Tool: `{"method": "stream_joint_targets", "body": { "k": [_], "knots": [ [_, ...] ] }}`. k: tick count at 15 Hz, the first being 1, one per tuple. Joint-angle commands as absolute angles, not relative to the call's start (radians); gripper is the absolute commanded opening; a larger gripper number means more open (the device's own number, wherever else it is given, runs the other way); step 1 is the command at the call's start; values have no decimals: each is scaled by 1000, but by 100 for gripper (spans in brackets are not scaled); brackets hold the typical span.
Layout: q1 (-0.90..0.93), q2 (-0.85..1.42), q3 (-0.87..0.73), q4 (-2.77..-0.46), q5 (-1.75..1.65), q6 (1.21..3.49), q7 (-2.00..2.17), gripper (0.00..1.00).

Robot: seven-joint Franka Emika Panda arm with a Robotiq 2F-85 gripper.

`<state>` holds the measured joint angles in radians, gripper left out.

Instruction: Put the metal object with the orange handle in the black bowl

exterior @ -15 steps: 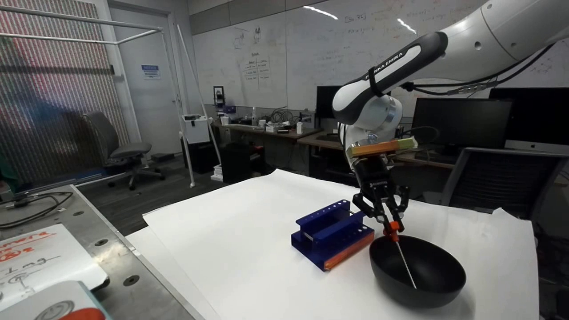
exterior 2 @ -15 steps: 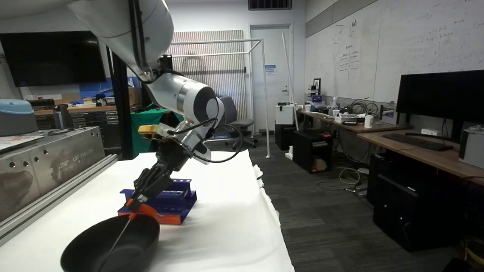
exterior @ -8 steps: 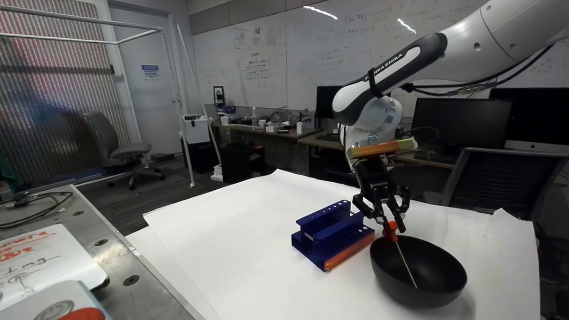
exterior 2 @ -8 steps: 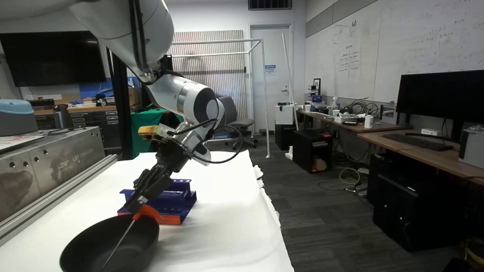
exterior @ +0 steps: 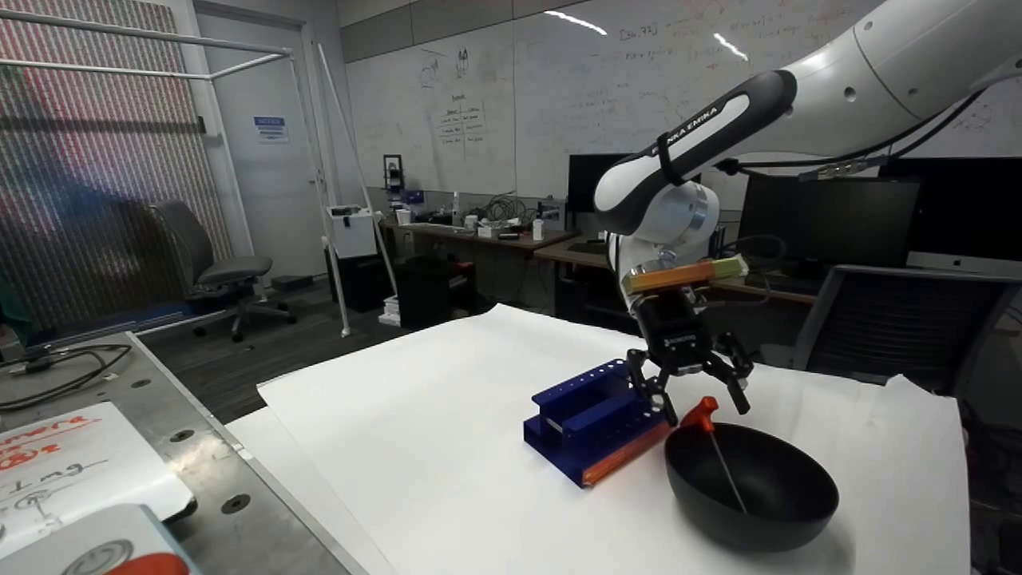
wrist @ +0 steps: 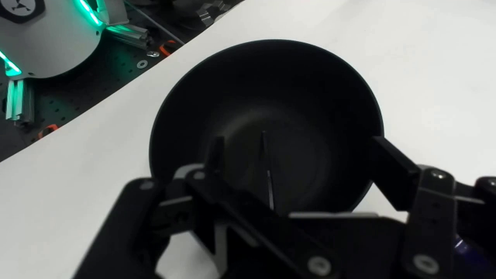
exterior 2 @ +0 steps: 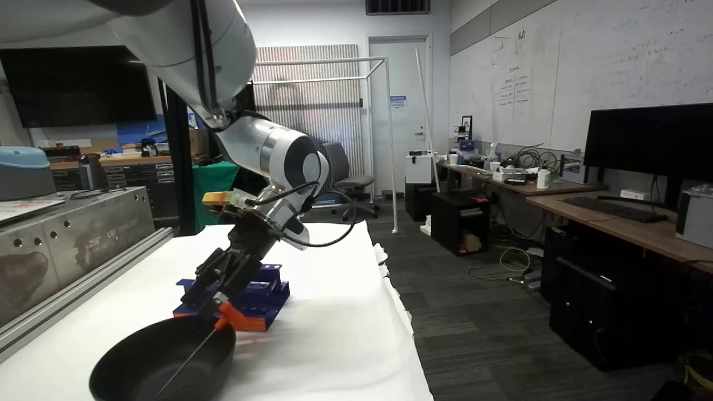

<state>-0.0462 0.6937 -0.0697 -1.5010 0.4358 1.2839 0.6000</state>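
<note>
The metal object with the orange handle [exterior: 725, 467] leans in the black bowl [exterior: 790, 479], its thin rod slanting down to the bowl's floor. Its handle pokes up at the rim on the side of the blue rack, in both exterior views. Just above that handle, my gripper [exterior: 707, 412] stands open, its fingers spread to either side with a gap around the handle. From the wrist, the gripper [wrist: 298, 142] hangs over the bowl [wrist: 310, 77] with nothing gripped; part of the rod [wrist: 270, 186] shows, while the handle is hidden behind the gripper's links.
A blue slotted rack [exterior: 591, 435] with an orange front strip sits close beside the bowl on the white-covered table [exterior: 447, 447]. One gripper finger is right by the rack's edge. A metal block [exterior 2: 72, 239] runs along a table side. The robot base [wrist: 50, 42] appears in the wrist view.
The fingers have spread from shut on the orange handle to wide apart, letting it go. The handle has turned and settled slightly at the rim; the bowl stays put.
</note>
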Motion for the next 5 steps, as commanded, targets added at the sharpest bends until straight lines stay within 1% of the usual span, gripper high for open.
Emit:
{"method": "stream_joint_targets", "body": {
  "k": [1,5],
  "knots": [
    [-38,643,-77,-1507,452,1289,587,100],
    [-28,510,-70,-1559,452,1394,519,100]
  ]
}}
